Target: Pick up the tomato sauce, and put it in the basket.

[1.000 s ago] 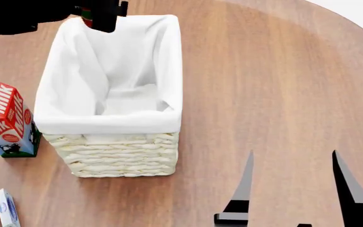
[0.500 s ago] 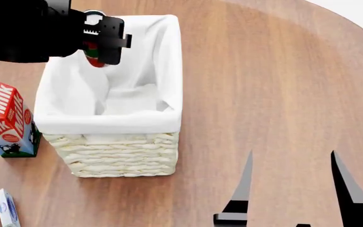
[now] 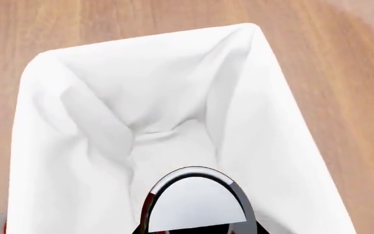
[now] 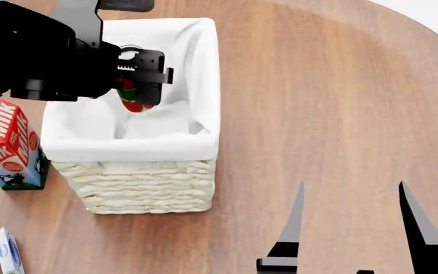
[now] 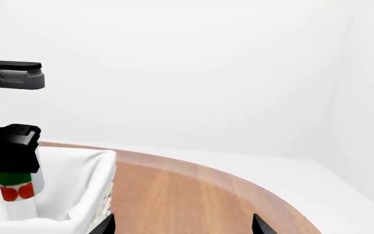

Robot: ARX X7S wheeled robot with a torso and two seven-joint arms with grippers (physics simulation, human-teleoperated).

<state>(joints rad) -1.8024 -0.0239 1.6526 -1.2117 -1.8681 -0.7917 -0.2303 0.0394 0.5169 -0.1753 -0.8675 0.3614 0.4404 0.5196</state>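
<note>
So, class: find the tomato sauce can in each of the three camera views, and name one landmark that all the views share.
Head view: the tomato sauce can is at upper left, held in the left gripper above the basket.
Left wrist view: its silver top shows at bottom centre.
Right wrist view: it hangs at the left edge.
Shared landmark: the basket's white cloth lining.

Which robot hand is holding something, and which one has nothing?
The left hand holds the tomato sauce over the basket. The right hand holds nothing; its two dark fingers stand apart over bare table.
</note>
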